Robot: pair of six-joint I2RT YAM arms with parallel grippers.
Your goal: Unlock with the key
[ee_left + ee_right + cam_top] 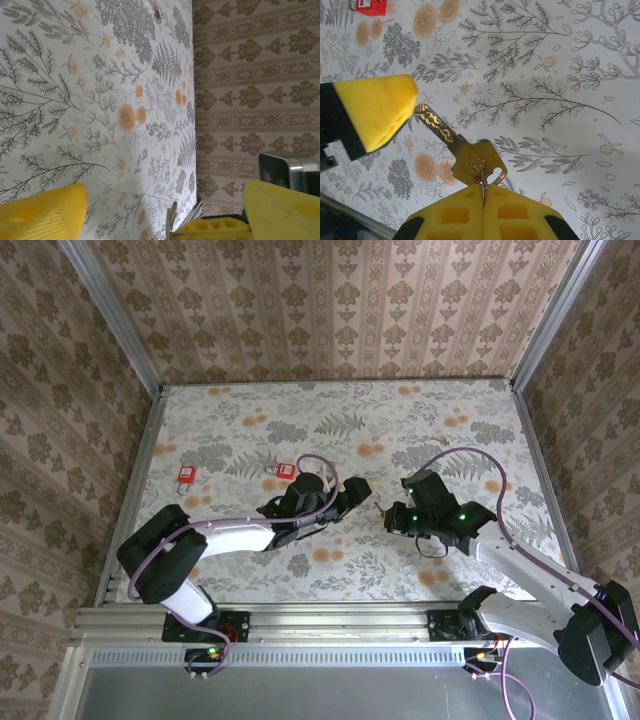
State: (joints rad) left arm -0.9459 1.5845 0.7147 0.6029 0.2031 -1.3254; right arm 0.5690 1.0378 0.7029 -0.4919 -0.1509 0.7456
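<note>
Right gripper [483,192]: pads pressed together, clamped on the key [470,157] at the ring end of its head. The blade is held out ahead of the fingertips and clear of the table [450,570], pointing toward the left gripper [362,492].

Left gripper: fingers spread wide, nothing gripped. In its wrist view the two yellow fingers [42,212] are seen at opposite bottom corners, with the thin edge of the key blade between them, low in the gap. A yellow pad of the right gripper is seen just behind that edge.

In the right wrist view one left-gripper pad [375,112] is seen at the blade tip, beside it. Contact between the two cannot be confirmed.

From above, the two grippers are seen tip to tip over the middle of the table, near each other, with the key in the small gap between them.

Near red padlock [287,470]: lying on the table just beside the left gripper's wrist, on its outer side, behind the fingertips. Not held.

Far red padlock [186,474]: further out on the same side, well apart from both grippers and the key.
</note>
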